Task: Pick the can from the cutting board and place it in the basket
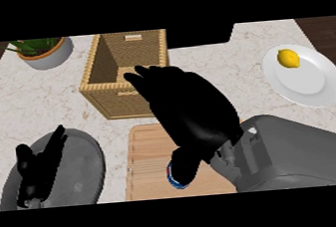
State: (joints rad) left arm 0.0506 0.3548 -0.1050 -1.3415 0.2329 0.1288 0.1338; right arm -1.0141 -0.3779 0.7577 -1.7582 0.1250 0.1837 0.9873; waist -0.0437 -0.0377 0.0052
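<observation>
Bench layout: can [177, 177] sits under my right robot hand [189, 111] (thumb over it, hiding most of its top); basket [124, 74] lies just beyond the fingertips.

basket [118, 97] open on top, bare counter [248, 54] btwn basket & lemon plate [324, 86]

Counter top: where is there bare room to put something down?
Bare counter lies between the plant pot and the basket, and between basket and lemon plate. Around the cutting board it is crowded by the right hand and can.
</observation>
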